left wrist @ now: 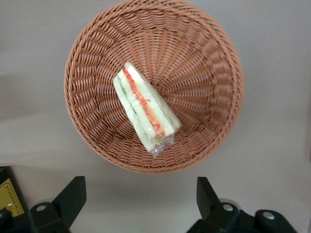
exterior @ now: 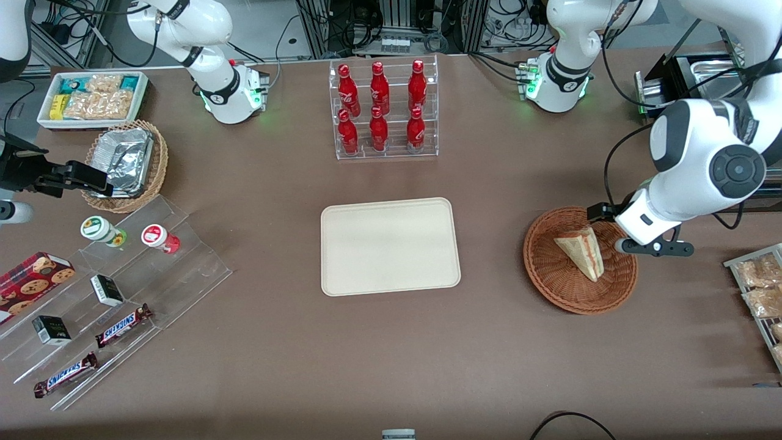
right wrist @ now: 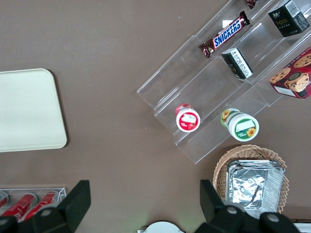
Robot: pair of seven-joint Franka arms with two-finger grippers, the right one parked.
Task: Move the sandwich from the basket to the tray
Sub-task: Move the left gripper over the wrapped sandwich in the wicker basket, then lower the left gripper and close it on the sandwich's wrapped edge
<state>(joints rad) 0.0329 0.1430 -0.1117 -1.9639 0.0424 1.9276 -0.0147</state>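
Note:
The sandwich [exterior: 583, 250] [left wrist: 146, 109], a wrapped white-bread wedge with red and green filling, lies in the reddish-brown wicker basket [exterior: 550, 287] [left wrist: 204, 58] toward the working arm's end of the table. My left gripper [exterior: 635, 231] [left wrist: 141, 187] hangs above the basket's rim. It is open, and only bare table shows between its black fingertips [left wrist: 73, 191]. Nothing is held. The cream tray [exterior: 390, 246] [right wrist: 26, 109] lies empty at the table's middle, apart from the basket.
A clear rack of red bottles [exterior: 383, 107] stands farther from the front camera than the tray. A rack of snack packets [exterior: 760, 287] sits at the working arm's table edge. Acrylic steps with candy bars [exterior: 122, 287] lie toward the parked arm's end.

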